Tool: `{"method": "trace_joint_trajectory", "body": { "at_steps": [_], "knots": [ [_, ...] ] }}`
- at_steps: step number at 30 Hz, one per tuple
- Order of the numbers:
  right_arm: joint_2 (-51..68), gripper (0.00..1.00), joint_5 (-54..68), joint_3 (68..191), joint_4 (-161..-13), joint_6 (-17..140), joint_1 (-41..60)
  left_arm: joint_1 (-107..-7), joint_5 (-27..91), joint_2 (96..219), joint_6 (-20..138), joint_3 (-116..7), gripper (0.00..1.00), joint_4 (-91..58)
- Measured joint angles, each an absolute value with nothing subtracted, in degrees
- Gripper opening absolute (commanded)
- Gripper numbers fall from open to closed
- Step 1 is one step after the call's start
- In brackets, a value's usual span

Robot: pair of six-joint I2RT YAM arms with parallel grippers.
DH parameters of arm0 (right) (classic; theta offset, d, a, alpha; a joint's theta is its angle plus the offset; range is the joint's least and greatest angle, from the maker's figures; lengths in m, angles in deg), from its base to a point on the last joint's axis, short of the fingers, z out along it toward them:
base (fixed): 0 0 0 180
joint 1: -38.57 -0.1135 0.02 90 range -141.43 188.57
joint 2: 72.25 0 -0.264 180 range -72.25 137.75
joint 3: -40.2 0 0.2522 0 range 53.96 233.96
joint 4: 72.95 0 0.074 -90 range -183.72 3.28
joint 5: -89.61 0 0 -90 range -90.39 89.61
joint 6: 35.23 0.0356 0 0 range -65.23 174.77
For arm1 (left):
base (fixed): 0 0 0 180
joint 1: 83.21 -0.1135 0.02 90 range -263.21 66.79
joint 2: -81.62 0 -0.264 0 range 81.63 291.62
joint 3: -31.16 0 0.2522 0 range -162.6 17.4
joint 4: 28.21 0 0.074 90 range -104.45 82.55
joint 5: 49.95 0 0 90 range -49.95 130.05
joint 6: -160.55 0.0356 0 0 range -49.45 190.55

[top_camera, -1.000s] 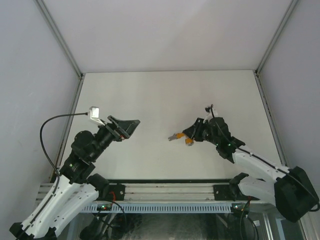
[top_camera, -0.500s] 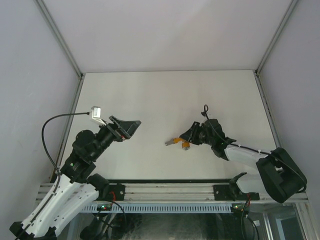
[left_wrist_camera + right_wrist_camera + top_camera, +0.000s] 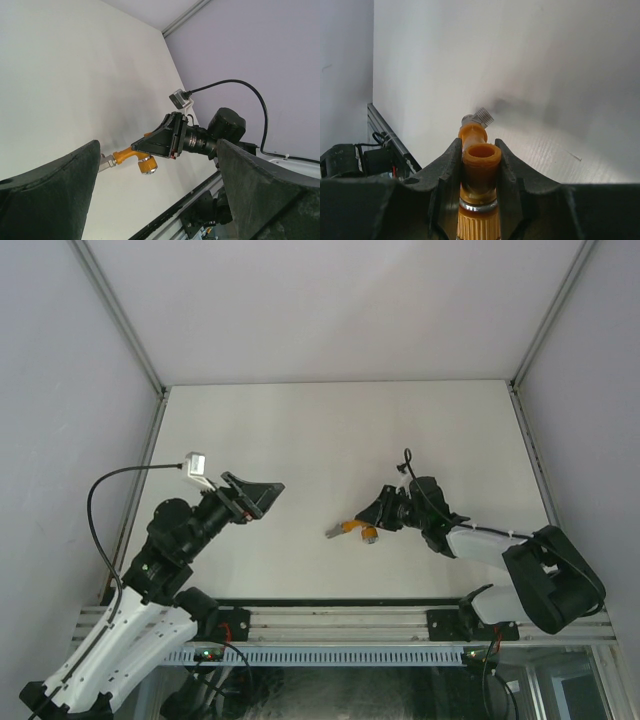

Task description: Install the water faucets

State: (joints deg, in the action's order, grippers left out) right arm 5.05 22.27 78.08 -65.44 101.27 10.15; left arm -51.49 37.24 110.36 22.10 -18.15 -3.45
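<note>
The orange-yellow faucet (image 3: 358, 530) is clamped between my right gripper's (image 3: 376, 520) fingers, low over the white table. In the right wrist view the faucet (image 3: 481, 162) points away from me, open spout up, with its ribbed knob (image 3: 477, 227) below. A grey threaded metal fitting (image 3: 478, 118) sits on its far end. The left wrist view shows the faucet (image 3: 129, 154), its fitting (image 3: 104, 162) and the right gripper (image 3: 161, 142) from the side. My left gripper (image 3: 262, 490) is open and empty, held in the air well left of the faucet; its fingers (image 3: 50, 195) frame that view.
The white table (image 3: 330, 430) is walled in by grey panels at the back and on both sides. A black and aluminium rail (image 3: 330, 615) runs along the near edge at the arm bases. A cable (image 3: 110, 490) loops from the left wrist camera.
My right gripper has carried the faucet a little left and toward the near edge, its arm folding lower. The left arm has barely shifted.
</note>
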Motion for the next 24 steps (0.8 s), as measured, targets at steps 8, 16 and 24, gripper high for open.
{"method": "trace_joint_trajectory", "body": {
  "at_steps": [8,16,24],
  "knots": [
    [6.69,0.30,28.12,77.36,-61.66,95.33,10.54,-51.49,35.60,111.91,21.62,-18.15,1.00,-4.87],
    [14.32,0.43,37.28,72.94,-45.64,92.16,10.87,-51.49,33.51,113.31,20.00,-18.15,1.00,-7.80],
    [18.51,0.58,38.27,72.94,-39.30,91.66,11.35,-51.49,33.13,113.44,18.89,-18.15,1.00,-8.41]
  ]
}}
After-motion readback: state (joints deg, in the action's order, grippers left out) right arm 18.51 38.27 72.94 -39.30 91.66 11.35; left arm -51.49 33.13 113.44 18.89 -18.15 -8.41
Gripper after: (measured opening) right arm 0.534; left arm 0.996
